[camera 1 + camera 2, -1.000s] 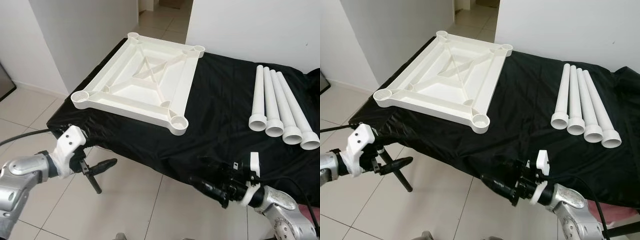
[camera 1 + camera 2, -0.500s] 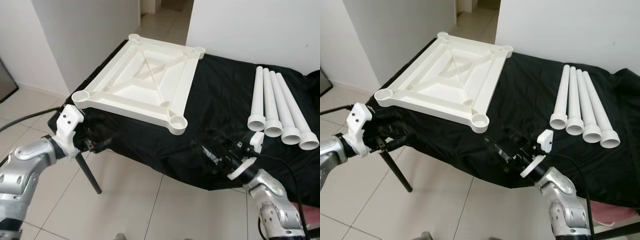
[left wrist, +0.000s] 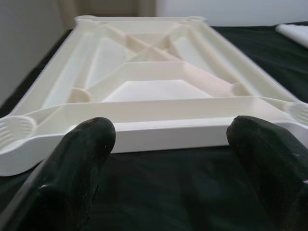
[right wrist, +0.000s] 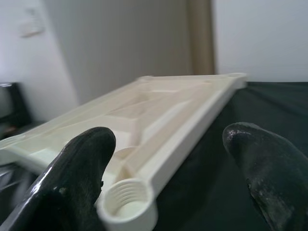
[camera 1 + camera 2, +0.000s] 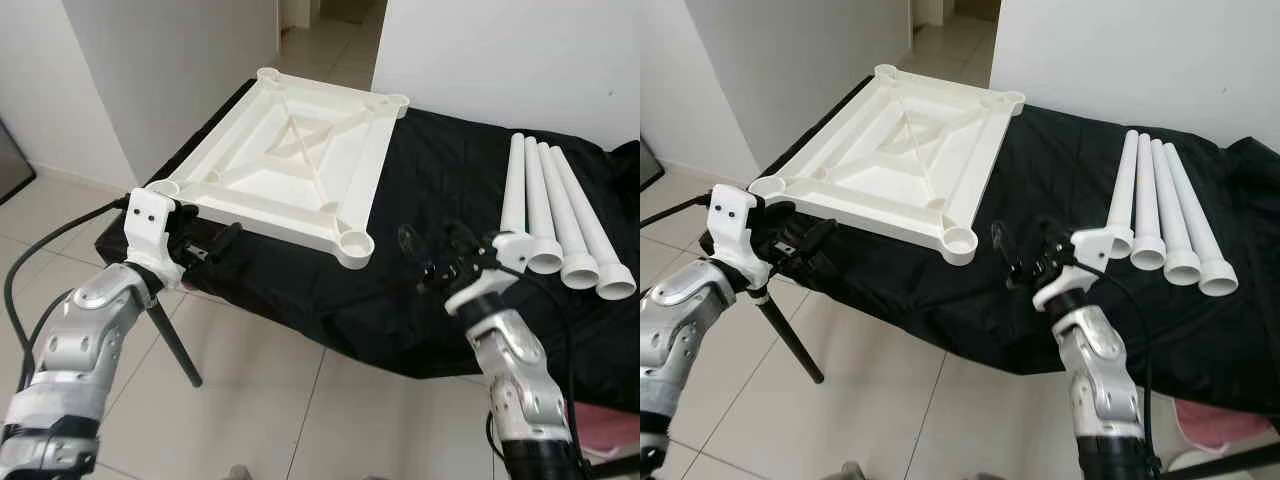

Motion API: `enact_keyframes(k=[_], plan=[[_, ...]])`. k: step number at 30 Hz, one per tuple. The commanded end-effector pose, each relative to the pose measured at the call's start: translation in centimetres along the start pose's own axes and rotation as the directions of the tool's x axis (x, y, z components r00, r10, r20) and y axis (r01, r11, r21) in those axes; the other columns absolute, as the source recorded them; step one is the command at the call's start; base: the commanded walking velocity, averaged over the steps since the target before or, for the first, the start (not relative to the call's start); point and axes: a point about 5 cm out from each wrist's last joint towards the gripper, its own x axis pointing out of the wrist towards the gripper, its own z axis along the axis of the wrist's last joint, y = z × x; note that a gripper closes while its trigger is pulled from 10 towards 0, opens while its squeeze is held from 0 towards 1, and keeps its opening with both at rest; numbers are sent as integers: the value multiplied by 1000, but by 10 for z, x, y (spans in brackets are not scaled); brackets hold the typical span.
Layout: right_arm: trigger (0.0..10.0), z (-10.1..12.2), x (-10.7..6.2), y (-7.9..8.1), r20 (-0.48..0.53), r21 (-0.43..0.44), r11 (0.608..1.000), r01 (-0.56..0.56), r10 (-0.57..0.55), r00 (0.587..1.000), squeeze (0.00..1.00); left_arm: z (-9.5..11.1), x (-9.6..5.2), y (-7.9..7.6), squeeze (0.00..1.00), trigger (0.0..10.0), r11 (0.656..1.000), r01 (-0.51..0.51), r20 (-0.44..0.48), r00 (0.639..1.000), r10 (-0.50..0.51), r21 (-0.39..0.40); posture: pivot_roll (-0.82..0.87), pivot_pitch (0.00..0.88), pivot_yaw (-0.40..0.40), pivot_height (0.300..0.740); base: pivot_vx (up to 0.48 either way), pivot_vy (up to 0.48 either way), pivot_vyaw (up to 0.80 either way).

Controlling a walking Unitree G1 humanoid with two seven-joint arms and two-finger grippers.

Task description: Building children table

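Observation:
A white plastic tabletop (image 5: pixel 290 165) lies underside up on the black-draped table (image 5: pixel 440 180), with ribs and round corner sockets showing. Several white tube legs (image 5: pixel 555 215) lie side by side at the right. My left gripper (image 5: pixel 215 243) is open and points at the tabletop's near edge (image 3: pixel 159 130) by the front-left corner, a short gap away. Right of the front-right socket (image 4: pixel 127 204), my right gripper (image 5: pixel 1008 255) hovers open over the cloth, facing it. Neither gripper holds anything.
The table's front edge (image 5: pixel 300 320) hangs over a tiled floor (image 5: pixel 250 400). A black stand leg (image 5: pixel 175 350) drops below the left corner. White walls stand behind and to the left, with a doorway at the back.
Both arms have risen a little from near the table's front edge. The left gripper has come up to the tabletop's near-left edge, and the right gripper has moved up beside the front-right socket.

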Motion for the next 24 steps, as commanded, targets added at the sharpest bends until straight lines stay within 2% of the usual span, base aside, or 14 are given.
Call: enact_keyframes(k=[1,6,7,9,11,18,24], plan=[[10000,-3,2,-5,-2,-1,997,83,-83,997,0,1,3,5,0,10000,996,-86,14,996,86,-14,15,0,-43,740,0,0,0],[10000,-5,4,-3,-3,22,995,92,-92,996,0,1,4,5,0,10000,992,-116,27,993,117,-43,15,0,-43,740,0,0,0],[10000,-9,4,-5,14,-22,986,166,-166,986,0,0,7,2,0,10000,983,-177,58,982,181,-56,25,0,-39,740,0,0,0],[10000,-9,4,-5,14,-22,986,166,-166,986,0,0,7,2,0,10000,983,-177,58,982,181,-56,25,0,-39,740,0,0,0],[10000,-13,5,-3,20,-71,977,202,-201,979,0,0,11,-5,0,10000,976,-209,85,973,214,-69,31,0,-29,740,0,0,0],[10000,-15,12,3,28,-123,975,186,-184,982,0,5,20,-15,0,10000,978,-197,108,973,204,-75,25,0,-14,740,0,0,0],[10000,-15,12,0,24,-140,970,200,-198,980,0,6,25,-14,0,10000,981,-181,114,976,188,-63,32,0,-40,740,0,0,0]])
